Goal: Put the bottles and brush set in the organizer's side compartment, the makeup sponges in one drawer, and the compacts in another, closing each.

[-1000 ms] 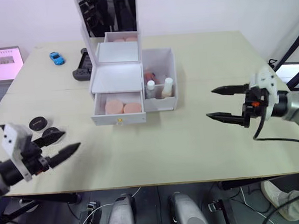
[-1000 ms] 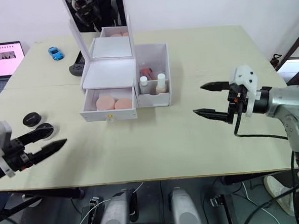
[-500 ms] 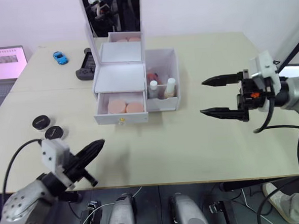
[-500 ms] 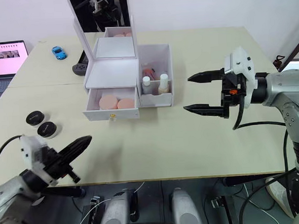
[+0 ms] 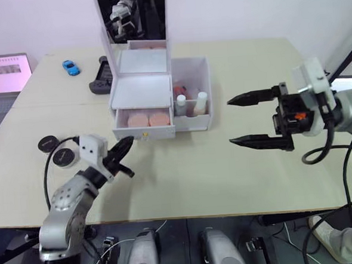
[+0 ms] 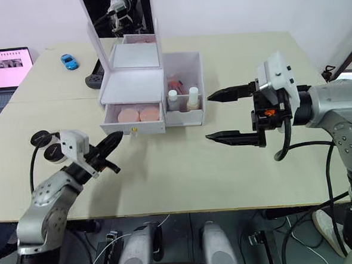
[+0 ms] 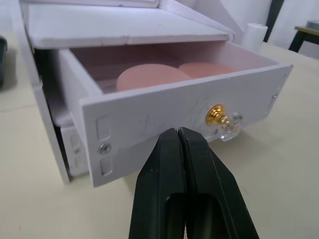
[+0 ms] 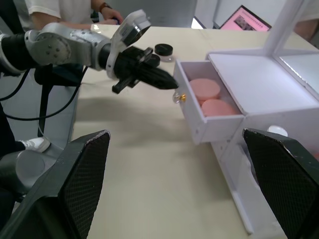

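The pale, matte counter (image 5: 196, 172) is carrying a white boxy organizer (image 5: 140, 89). Its lower drawer (image 5: 143, 129) is standing partly open, holding two round pink makeup sponges (image 5: 148, 119). The right claw (image 5: 253, 119) is hovering at 3 o'clock, spread wide, empty. The left claw (image 5: 126, 144), pressed together, is pointing at the drawer front just beside its gold knob (image 7: 216, 112). Two round black compacts (image 5: 55, 150) are lying at 8 o'clock.

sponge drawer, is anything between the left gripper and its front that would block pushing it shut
Nothing visible. The left gripper, fingers shut, sits right at the sponge drawer front beside its gold knob, with bare table below. The two compacts lie off to the robot's left.
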Robot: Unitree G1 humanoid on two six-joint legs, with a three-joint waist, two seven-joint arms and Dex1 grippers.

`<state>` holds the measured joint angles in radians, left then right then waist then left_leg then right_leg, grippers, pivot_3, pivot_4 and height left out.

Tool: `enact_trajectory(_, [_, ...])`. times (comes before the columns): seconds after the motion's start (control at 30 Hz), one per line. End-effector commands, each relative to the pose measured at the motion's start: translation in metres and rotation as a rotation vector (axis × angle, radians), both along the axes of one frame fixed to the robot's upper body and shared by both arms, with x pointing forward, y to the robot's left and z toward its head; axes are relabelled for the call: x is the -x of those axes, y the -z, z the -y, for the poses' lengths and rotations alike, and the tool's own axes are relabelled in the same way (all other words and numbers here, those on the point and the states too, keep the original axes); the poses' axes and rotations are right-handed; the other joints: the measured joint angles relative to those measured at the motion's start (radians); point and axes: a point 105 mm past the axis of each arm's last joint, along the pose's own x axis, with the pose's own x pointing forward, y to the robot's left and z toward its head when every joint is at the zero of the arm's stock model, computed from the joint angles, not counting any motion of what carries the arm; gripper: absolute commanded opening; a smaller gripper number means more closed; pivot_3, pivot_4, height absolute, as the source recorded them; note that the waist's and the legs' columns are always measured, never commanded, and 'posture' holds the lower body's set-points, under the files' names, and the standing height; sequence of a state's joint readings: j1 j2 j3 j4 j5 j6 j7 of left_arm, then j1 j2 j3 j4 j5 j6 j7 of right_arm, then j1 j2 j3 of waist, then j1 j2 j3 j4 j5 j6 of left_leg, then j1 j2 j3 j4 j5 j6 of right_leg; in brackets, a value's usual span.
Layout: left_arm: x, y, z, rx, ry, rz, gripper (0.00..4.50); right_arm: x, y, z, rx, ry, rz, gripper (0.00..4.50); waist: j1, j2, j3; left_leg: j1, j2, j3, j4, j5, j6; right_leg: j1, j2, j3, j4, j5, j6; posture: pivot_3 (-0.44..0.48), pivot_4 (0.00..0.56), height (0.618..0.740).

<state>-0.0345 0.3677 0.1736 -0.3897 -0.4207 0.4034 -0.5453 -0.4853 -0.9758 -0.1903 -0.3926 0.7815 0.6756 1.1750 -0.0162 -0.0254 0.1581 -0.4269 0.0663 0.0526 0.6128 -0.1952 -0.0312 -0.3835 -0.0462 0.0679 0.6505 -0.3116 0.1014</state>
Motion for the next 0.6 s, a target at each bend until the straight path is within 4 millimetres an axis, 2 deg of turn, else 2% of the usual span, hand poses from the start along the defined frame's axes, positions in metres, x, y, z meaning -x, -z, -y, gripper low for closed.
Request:
enact_trajectory(0.03, [-0.006, -0.018, 0.001, 0.010, 0.011, 0.063, 0.05, 0.006, -0.010, 0.004, 0.003, 0.016, 0.060, 4.50, 0.002, 0.000, 0.000, 0.000, 0.000, -0.001, 0.000, 0.000, 0.000, 0.000, 0.001, 0.000, 0.000, 0.001, 0.002, 0.000, 0.150, 0.737])
enact_trajectory(0.13, [-0.018, -0.029, 0.005, 0.031, 0.007, 0.091, 0.05, 0.005, -0.009, 0.007, 0.008, 0.031, 0.066, 4.50, 0.005, 0.000, 0.000, 0.000, 0.000, -0.002, 0.000, 0.000, 0.000, 0.000, 0.001, -0.001, 0.001, 0.001, 0.002, 0.000, 0.150, 0.737])
enact_trajectory(0.33, [-0.044, -0.034, 0.001, 0.004, -0.041, 0.065, 0.05, 0.005, -0.010, 0.008, 0.013, 0.046, 0.072, 4.50, 0.005, 0.000, 0.000, 0.000, 0.000, -0.002, 0.000, 0.000, 0.000, 0.001, 0.001, -0.001, 0.001, 0.001, 0.003, 0.000, 0.150, 0.737])
enact_trajectory(0.6, [-0.054, -0.034, 0.003, -0.061, -0.021, 0.060, 0.05, 0.004, -0.010, 0.011, 0.019, 0.060, 0.077, 4.50, 0.006, 0.000, 0.000, 0.001, 0.000, -0.002, 0.000, 0.000, 0.000, 0.001, 0.001, -0.001, 0.001, 0.001, 0.003, 0.000, 0.150, 0.737])
